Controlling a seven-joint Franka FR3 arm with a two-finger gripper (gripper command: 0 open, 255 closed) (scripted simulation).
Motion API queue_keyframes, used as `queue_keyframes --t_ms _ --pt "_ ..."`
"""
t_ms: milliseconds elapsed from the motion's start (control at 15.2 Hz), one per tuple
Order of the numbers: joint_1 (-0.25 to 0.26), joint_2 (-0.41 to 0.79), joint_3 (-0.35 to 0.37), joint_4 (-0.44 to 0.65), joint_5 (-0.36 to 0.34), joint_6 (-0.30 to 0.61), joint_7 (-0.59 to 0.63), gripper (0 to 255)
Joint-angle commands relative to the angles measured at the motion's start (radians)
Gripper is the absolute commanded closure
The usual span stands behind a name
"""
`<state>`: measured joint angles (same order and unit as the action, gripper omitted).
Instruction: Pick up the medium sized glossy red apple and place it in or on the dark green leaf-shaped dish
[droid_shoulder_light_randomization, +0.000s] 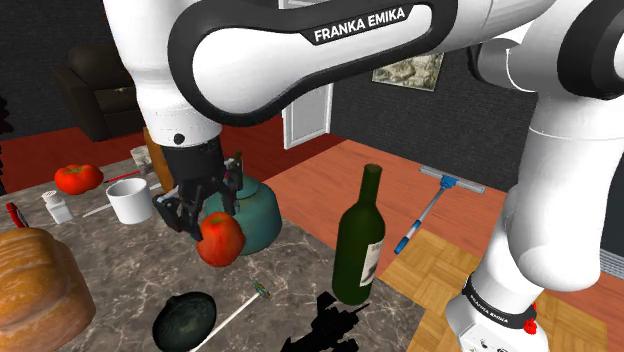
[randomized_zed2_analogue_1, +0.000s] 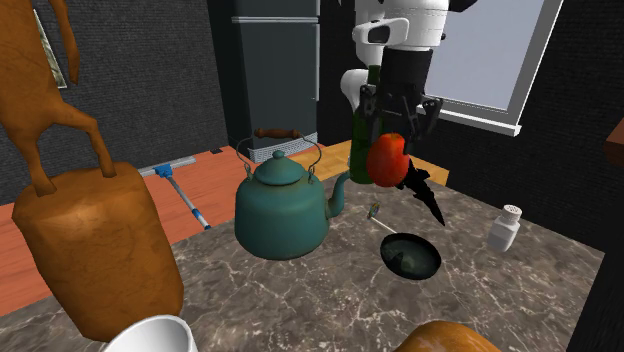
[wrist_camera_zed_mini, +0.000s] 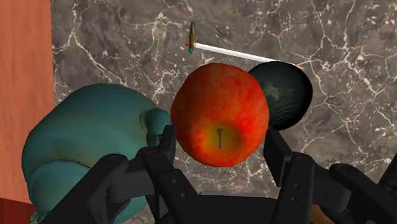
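The gripper (droid_shoulder_light_randomization: 205, 208) pinches the red apple (droid_shoulder_light_randomization: 221, 238) between its two black fingers and holds it above the marble tabletop (droid_shoulder_light_randomization: 120, 270) at the shoulder view's centre-left, just in front of the teal kettle (droid_shoulder_light_randomization: 255, 215). The dark green dish (droid_shoulder_light_randomization: 185, 318) lies lower in that frame, beside a thin white tool (droid_shoulder_light_randomization: 235, 312). Two risks stand out. The round, glossy fruit may slip from the grip, or, if released off-centre, roll off the small dish. A low swing could also clip the kettle.

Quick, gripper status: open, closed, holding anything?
Gripper: closed, holding the red apple.
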<state>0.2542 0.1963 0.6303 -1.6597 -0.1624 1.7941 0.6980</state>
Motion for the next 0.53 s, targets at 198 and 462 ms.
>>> queue_keyframes --t_ms 198,462 --pt "0.144 0.232 0.003 0.32 -0.128 -0.133 0.109 255" --pt "0.214 0.327 -0.011 0.445 -0.172 -0.172 0.137 255"
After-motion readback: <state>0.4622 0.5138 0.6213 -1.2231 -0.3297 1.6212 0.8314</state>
